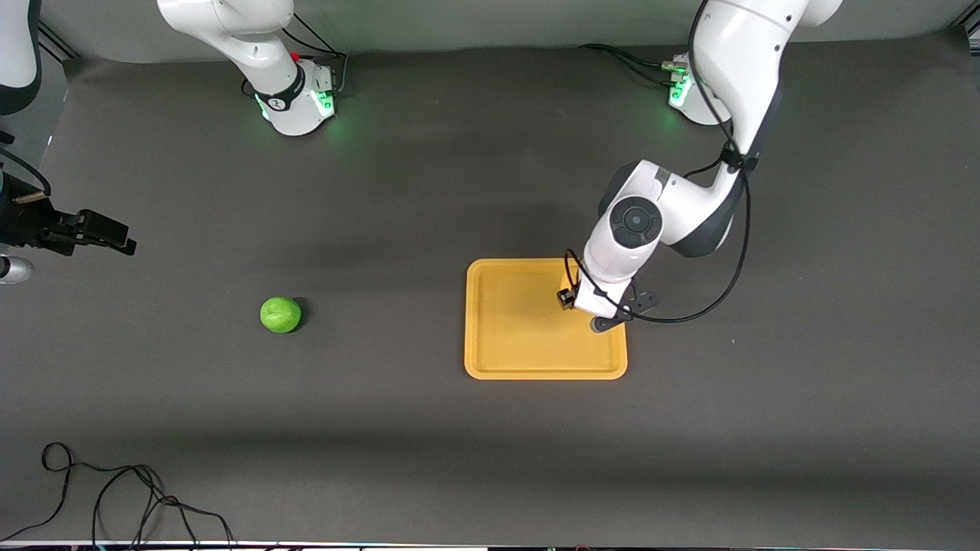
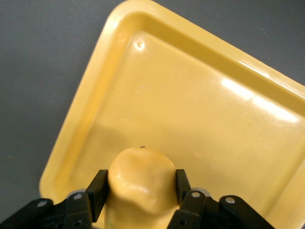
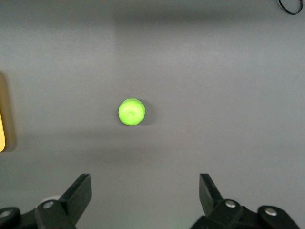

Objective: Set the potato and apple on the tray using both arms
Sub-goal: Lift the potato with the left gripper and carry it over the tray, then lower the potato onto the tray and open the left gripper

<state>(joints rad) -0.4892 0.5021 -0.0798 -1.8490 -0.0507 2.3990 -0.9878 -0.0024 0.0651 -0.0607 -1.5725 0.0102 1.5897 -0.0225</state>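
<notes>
My left gripper [image 1: 570, 298] is shut on the yellow-orange potato [image 2: 140, 183] and holds it low over the orange-yellow tray [image 1: 521, 337], near the rim toward the left arm's end. I cannot tell whether the potato touches the tray floor [image 2: 190, 109]. The green apple [image 1: 280, 314] lies on the grey table, well apart from the tray, toward the right arm's end. My right gripper [image 3: 145, 188] is open and empty, high above the table, with the apple [image 3: 131, 111] below it. Its hand [image 1: 23, 226] shows at the edge of the front view.
A black cable [image 1: 115, 490] lies looped on the table at the corner nearest the front camera, toward the right arm's end. A sliver of the tray [image 3: 1, 119] shows at the edge of the right wrist view.
</notes>
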